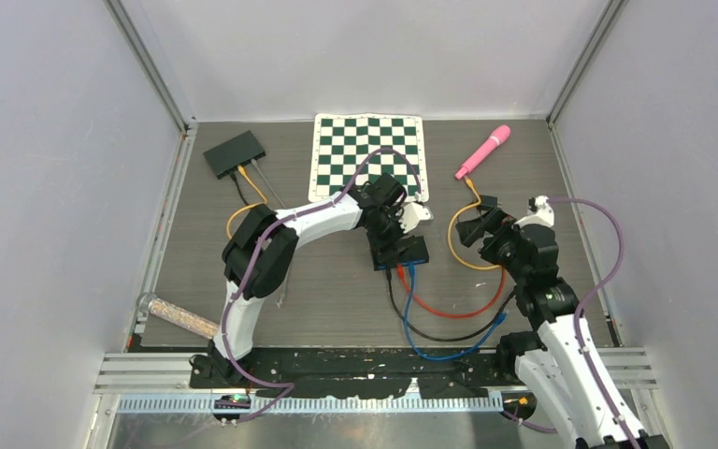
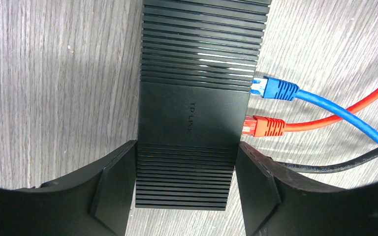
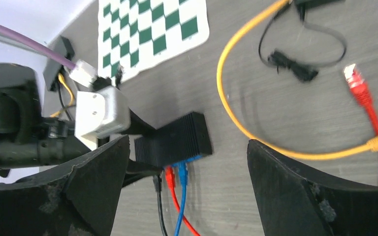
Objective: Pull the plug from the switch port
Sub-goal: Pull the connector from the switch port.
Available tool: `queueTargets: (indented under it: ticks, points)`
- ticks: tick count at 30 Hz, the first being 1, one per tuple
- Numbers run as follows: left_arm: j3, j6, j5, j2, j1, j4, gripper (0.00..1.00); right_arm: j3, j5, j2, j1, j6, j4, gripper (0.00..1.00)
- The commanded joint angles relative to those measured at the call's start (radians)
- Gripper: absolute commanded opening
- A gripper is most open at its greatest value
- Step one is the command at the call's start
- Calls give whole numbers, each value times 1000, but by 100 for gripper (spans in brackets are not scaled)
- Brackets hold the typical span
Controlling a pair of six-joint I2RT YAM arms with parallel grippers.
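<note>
On the switch (image 2: 189, 113), lettering probably TP-LINK; left tool (image 2: 187, 169) clamping its sides

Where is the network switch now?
Top view: the black ribbed plastic switch sits mid-table, just below the green checkered mat, held in the left pincer.

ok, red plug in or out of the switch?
In. Left wrist view shows the red plug seated in the switch, beside the blue plug.
</note>
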Motion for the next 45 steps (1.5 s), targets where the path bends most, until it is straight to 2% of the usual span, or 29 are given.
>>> queueTargets:
  ticks: [1,4,7,15,27,31,33,35,36,40,45]
  points:
    - [-15,-13,38,-13,6,29,30,-62,-126,75,-2,100,42,96]
    - [-13,-16,43,-13,10,30,30,-180,-240,117,-3,194,191,99]
    - [-10,-18,44,-13,11,33,30,-257,-323,160,-2,294,348,94]
    - [-3,-25,46,-9,13,33,30,-311,-355,322,47,318,445,84]
    - [-3,-39,56,-8,12,30,29,-313,-343,594,161,394,631,79]
    - [-12,-41,50,-10,13,29,29,-306,-336,612,174,392,655,77]
    - [-14,-40,46,-12,12,29,29,-293,-291,551,174,372,616,81]
    - [-16,-42,47,-15,13,27,29,-266,-198,442,174,326,460,91]
    - [-16,-43,49,-16,12,26,29,-257,-160,406,174,311,414,99]
    - [-16,-49,52,-15,13,36,29,-176,65,202,149,272,157,95]
    - [-23,-41,48,-15,13,31,29,46,175,41,101,219,-131,95]
